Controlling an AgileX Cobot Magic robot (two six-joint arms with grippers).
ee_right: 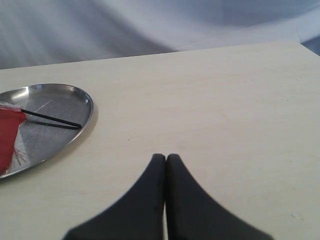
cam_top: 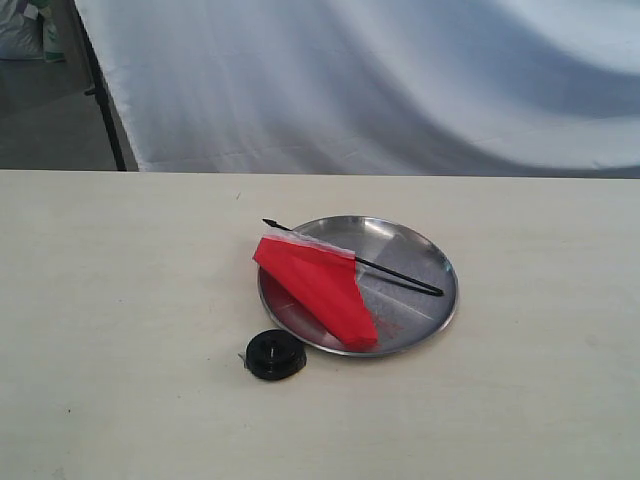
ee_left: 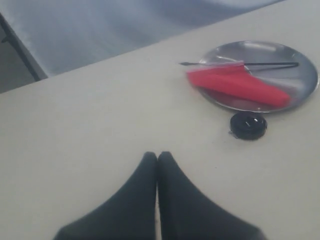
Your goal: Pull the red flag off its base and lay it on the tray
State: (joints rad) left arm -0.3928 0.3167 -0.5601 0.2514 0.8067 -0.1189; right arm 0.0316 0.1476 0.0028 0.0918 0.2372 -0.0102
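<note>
The red flag (cam_top: 318, 287) lies flat on the round silver tray (cam_top: 430, 262), its thin black stick (cam_top: 400, 275) stretched across the metal and its pointed tip past the tray's far rim. The small black base (cam_top: 274, 354) rests on the table beside the tray's near left rim, apart from the flag. The left wrist view shows the flag (ee_left: 240, 84), tray (ee_left: 300, 75) and base (ee_left: 248, 125) well away from my left gripper (ee_left: 157, 156), which is shut and holds nothing. My right gripper (ee_right: 166, 158) is shut too, over bare table, with the tray (ee_right: 55, 97) off to one side. Neither gripper appears in the exterior view.
A pale wooden table (cam_top: 120, 300) carries everything. A white cloth backdrop (cam_top: 380, 80) hangs behind its far edge, with a black stand leg (cam_top: 105, 110) at the back left.
</note>
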